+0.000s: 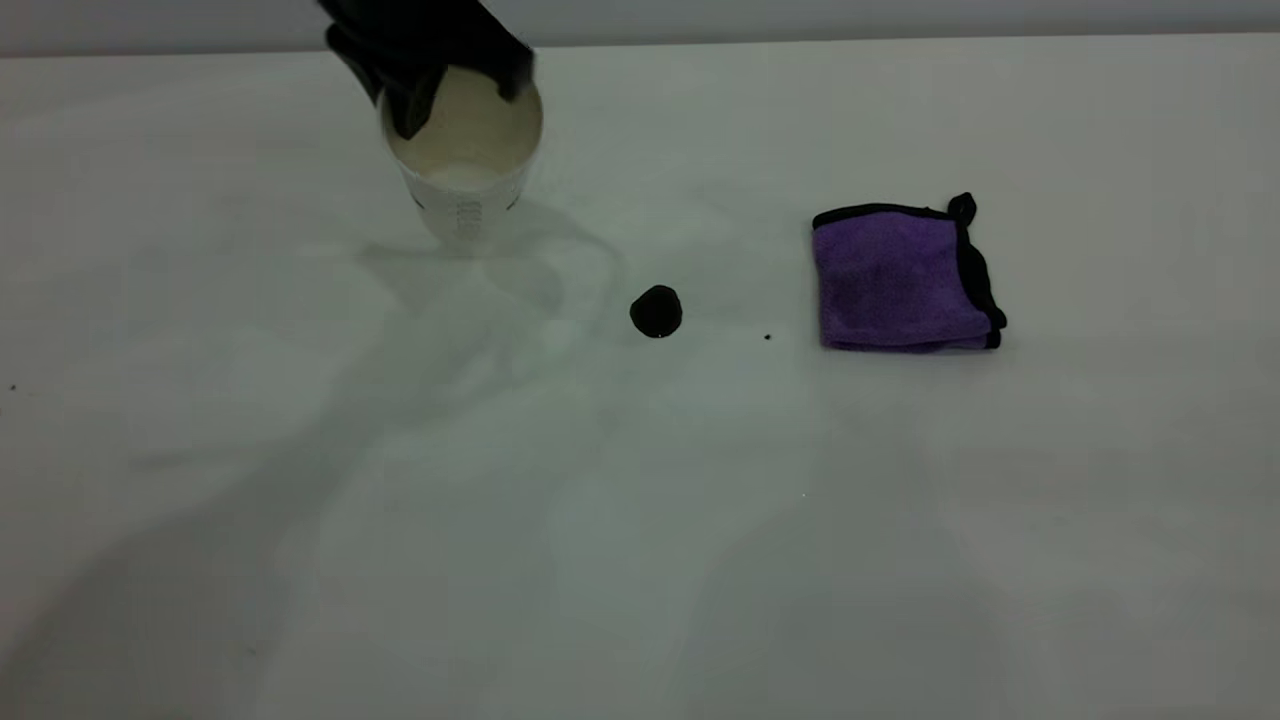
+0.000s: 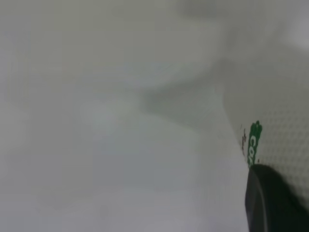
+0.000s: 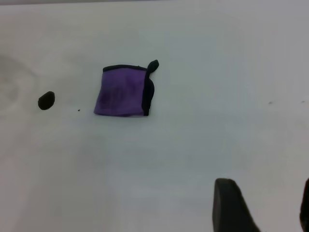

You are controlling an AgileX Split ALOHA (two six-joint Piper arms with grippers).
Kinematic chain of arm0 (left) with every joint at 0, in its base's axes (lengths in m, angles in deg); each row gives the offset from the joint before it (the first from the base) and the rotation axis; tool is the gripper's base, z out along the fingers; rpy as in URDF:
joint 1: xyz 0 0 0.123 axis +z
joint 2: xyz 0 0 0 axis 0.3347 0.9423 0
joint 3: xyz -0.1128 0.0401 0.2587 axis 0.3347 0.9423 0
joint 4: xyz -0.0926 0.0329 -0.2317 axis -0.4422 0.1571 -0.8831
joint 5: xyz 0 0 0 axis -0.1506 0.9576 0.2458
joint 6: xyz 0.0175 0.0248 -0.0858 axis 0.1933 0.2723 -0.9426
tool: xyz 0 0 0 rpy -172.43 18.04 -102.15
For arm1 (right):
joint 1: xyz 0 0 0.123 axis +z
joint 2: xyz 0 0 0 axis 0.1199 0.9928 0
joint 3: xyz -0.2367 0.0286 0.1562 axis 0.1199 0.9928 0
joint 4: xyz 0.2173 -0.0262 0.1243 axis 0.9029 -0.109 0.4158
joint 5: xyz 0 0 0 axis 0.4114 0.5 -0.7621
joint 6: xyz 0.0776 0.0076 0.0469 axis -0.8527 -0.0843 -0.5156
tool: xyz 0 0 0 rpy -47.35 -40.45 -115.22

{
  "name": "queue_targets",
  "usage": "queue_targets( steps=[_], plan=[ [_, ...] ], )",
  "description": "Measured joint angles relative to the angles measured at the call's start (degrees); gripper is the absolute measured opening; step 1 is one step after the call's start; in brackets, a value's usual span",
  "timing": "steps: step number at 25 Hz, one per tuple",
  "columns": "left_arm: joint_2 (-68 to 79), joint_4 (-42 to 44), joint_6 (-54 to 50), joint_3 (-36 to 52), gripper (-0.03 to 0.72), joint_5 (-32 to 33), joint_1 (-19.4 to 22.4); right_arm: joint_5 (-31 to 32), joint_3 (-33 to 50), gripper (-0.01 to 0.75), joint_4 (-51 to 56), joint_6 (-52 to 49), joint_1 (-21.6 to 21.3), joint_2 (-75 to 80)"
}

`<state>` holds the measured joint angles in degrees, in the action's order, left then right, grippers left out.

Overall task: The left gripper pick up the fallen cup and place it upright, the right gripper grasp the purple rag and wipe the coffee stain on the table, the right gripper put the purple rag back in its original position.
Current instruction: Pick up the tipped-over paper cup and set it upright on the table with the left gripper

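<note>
My left gripper [image 1: 462,92] is shut on the cup [image 1: 466,205] at its mouth, at the back left of the table [image 1: 640,560]. The cup is upright with its cream inside showing; I cannot tell whether its base touches the table. In the left wrist view a black finger [image 2: 273,203] lies against the cup's textured wall [image 2: 280,121] by the green logo. The coffee stain [image 1: 656,311] lies right of the cup. The purple rag [image 1: 900,280] lies folded further right. My right gripper [image 3: 265,208] is open and empty over bare table, well away from the rag [image 3: 120,92] and the stain [image 3: 46,100].
A tiny dark speck [image 1: 767,337] lies between the stain and the rag. The table's far edge runs along the top of the exterior view, close behind the cup. The right arm is outside the exterior view.
</note>
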<state>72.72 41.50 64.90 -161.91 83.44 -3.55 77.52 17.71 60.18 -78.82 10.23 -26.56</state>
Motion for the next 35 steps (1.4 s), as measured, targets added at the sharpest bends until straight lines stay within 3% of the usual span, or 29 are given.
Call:
queue_targets(
  steps=[4,9,26,30,35],
  plan=[
    [0.0,-16.15,12.9,-2.2,0.0,2.9,7.12,0.0,0.0,0.391,0.0,0.0,0.0,0.0],
    [1.42,-19.67,16.09,-2.58,0.0,5.76,11.76,0.0,0.0,0.391,0.0,0.0,0.0,0.0],
    [8.0,-21.06,15.84,-2.71,0.021,4.51,11.99,0.0,0.0,0.391,0.0,0.0,0.0,0.0],
    [8.0,-21.11,15.84,-2.77,0.072,3.97,11.99,0.0,0.0,0.391,0.0,0.0,0.0,0.0],
    [8.0,-21.11,15.84,-2.77,0.207,3.95,11.99,0.0,0.0,0.391,0.0,0.0,0.0,0.0]
  ],
)
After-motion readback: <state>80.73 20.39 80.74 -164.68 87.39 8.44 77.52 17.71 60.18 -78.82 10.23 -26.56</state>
